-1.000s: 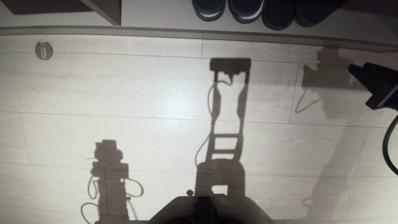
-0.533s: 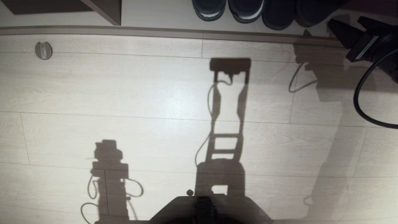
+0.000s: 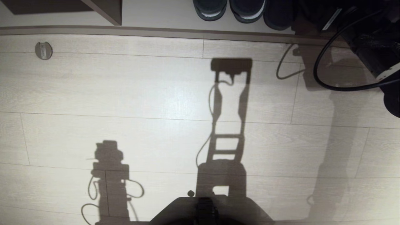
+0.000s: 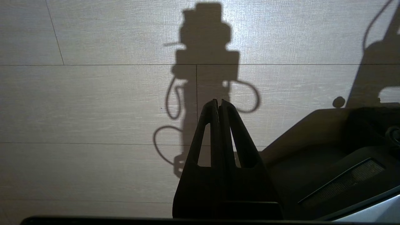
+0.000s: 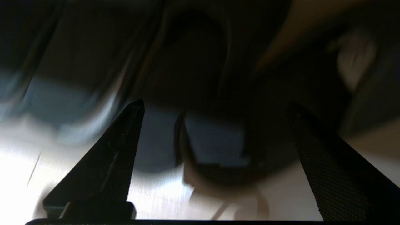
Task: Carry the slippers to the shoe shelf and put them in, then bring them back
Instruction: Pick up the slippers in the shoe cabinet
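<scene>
Now the right gripper [image 5: 215,106] reaches for the slippers [image 5: 215,147] in the shoe shelf [image 3: 156,14].

Its jaws stand wide apart and hold nothing; in the right wrist view a grey-blue slipper lies between and just beyond the two fingertips [image 5: 134,107], rounded toe toward the camera, so its long axis runs roughly along the line of reach, not across it. In the head view the right arm fills the far right corner over the shelf's floor, hiding part of the pair; one dark slipper toe [image 3: 278,15] shows just left of it, and the black slides with pale soles [image 3: 229,9] stand further left. The right arm is plainly the nearer. The left gripper [image 4: 218,101] hangs over the bare floor [image 3: 125,93] near the base, fingers pressed together, empty.
</scene>
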You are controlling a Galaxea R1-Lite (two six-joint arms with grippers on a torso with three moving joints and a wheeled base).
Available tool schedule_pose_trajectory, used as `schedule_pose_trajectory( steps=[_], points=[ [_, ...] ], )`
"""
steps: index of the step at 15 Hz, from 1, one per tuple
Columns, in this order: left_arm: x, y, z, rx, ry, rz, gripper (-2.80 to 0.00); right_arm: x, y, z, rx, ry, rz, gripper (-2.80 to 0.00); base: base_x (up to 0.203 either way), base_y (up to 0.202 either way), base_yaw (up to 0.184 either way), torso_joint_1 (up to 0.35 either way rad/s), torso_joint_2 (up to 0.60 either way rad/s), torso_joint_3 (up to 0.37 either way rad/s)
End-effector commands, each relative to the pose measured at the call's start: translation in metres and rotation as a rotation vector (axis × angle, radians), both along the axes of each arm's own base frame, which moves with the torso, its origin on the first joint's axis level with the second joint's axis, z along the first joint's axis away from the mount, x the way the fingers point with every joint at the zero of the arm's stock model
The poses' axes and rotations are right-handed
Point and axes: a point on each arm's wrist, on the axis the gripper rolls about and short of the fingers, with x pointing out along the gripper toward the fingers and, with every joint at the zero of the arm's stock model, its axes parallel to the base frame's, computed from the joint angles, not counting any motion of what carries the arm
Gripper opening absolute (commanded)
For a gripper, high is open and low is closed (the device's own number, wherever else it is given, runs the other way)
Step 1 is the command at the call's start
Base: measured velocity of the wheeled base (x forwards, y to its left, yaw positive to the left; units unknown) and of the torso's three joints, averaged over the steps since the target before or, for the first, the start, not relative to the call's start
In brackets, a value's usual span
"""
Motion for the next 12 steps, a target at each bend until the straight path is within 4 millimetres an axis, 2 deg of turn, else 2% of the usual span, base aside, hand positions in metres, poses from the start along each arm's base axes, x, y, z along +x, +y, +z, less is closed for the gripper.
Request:
schedule_pose_trajectory(
  steps=[1,2,5,7,12],
  points=[
    [0.000,0.000,0.000,0.001,0.002,0.000,-2.80,0.022,0.011,-0.003,0.017,-0.026,0.003,0.00,0.000,0.000,0.000,0.000,0.00,0.000],
    [0.000,0.000,0.000,-0.001,0.000,-0.001,-2.80,0.028,0.015,-0.002,0.033,-0.042,-0.025,0.00,0.000,0.000,0.000,0.000,0.00,0.000],
    [0.000,0.000,0.000,-0.002,0.002,0.000,-2.80,0.026,0.015,0.003,0.026,-0.063,-0.073,0.00,0.000,0.000,0.000,0.000,0.00,0.000],
    [0.000,0.000,0.000,-0.002,0.000,0.000,-2.80,0.022,0.012,0.010,0.026,-0.068,-0.188,0.00,0.000,0.000,0.000,0.000,0.00,0.000],
    [0.000,0.000,0.000,-0.007,0.000,-0.001,-2.80,0.023,0.008,0.007,0.039,-0.031,-0.254,0.00,0.000,0.000,0.000,0.000,0.00,0.000]
  ],
)
